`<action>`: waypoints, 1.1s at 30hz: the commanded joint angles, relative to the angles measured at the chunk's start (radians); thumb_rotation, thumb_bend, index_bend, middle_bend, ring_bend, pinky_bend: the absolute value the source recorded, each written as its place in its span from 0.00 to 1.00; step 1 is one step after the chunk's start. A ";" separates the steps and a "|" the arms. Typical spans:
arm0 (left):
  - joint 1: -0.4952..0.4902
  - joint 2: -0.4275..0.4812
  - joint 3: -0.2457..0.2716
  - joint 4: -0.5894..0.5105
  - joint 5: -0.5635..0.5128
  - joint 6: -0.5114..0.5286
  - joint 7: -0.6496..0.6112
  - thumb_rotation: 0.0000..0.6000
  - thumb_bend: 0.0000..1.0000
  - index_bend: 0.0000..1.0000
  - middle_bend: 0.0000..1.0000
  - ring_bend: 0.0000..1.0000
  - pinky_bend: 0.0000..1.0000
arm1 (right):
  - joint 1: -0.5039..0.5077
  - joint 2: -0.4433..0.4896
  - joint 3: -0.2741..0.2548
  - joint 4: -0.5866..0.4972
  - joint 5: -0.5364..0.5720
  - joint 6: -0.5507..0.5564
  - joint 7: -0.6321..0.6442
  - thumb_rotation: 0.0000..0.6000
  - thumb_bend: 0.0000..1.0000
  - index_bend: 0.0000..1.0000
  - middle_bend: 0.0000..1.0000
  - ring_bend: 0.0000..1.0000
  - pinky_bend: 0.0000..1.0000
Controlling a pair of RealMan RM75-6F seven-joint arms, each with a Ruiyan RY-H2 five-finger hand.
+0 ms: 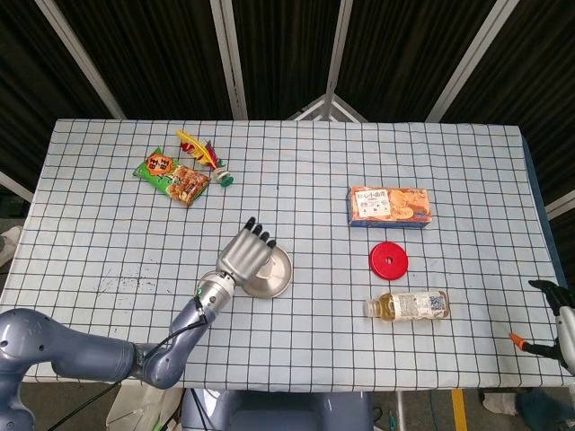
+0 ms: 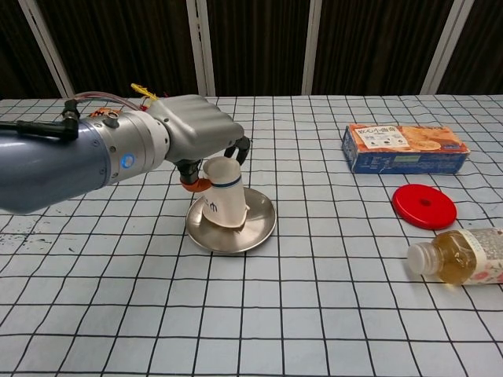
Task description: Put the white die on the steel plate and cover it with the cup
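Landmark: plate, near the bench's front centre-left.

Left robot hand is clamped on the cup, fingers wrapped round its upper part. The cup is upside down, mouth on or just above the plate's left half; I cannot tell whether the rim sits flat. Long axis near vertical, closed base leaning slightly up and left, blue band just below the fingers. In the head view the left robot hand hides the cup; most of the plate shows.

Die: not visible in either view. Judged to be under the cup, but unconfirmed.

Progress: covering step looks nearly done. Left to do: settle the cup square on the plate, release, withdraw.

Right robot hand is at the frame edge, far right of the plate; only part shows, so I cannot tell its state.
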 commanded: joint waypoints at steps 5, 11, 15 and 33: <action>0.003 -0.024 0.002 0.027 0.021 -0.019 -0.020 1.00 0.52 0.35 0.26 0.21 0.15 | 0.006 0.002 0.003 -0.004 0.006 -0.011 -0.002 1.00 0.10 0.21 0.19 0.15 0.01; 0.011 -0.058 0.009 0.080 0.103 -0.033 -0.069 1.00 0.52 0.35 0.26 0.21 0.15 | 0.002 0.003 0.004 -0.001 0.010 -0.007 0.003 1.00 0.10 0.21 0.19 0.15 0.01; 0.023 -0.071 0.013 0.104 0.168 -0.046 -0.122 1.00 0.52 0.34 0.27 0.21 0.16 | 0.007 0.006 0.005 -0.008 0.010 -0.013 0.003 1.00 0.10 0.21 0.19 0.15 0.01; 0.054 0.044 -0.044 -0.070 -0.016 -0.198 -0.300 1.00 0.52 0.36 0.28 0.21 0.16 | -0.001 0.011 -0.003 -0.005 0.003 -0.010 0.011 1.00 0.10 0.21 0.19 0.15 0.01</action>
